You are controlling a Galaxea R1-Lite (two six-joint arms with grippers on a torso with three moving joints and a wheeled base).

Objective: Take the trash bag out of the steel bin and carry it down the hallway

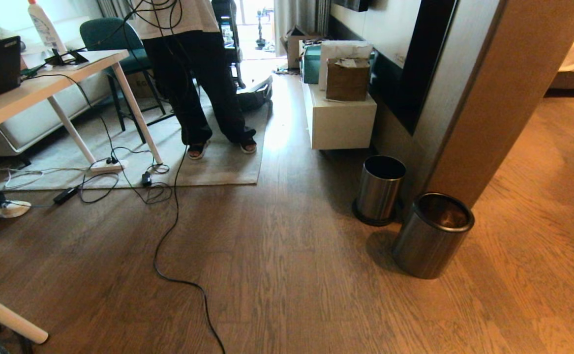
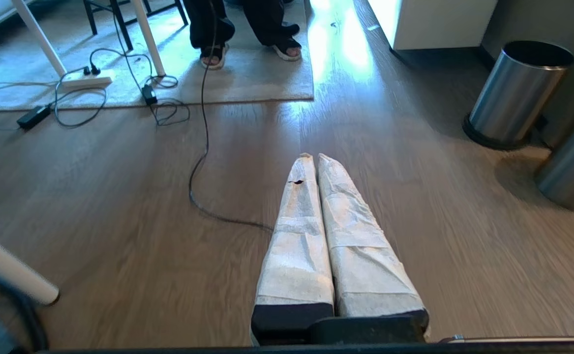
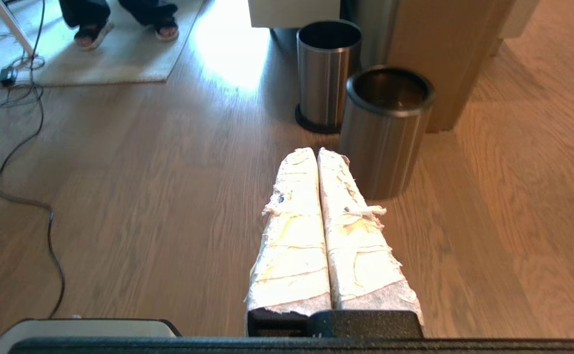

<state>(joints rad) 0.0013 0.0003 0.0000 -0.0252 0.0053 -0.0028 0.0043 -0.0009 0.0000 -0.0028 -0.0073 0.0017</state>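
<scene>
The steel bin with the thick black rim stands on the wood floor at the corner of a pillar. Its inside looks dark and brownish, and no trash bag shows in it. It appears again in the right wrist view as the nearer bin and at the edge of the left wrist view. My right gripper is shut and empty, its white-taped fingers held up, still well short of that bin. My left gripper is likewise shut and empty over bare floor. Neither arm shows in the head view. The hallway is out of view.
A second steel bin stands just behind the first, next to a white cabinet. A person stands on a grey rug. A black cable snakes across the floor. White table legs are at the left.
</scene>
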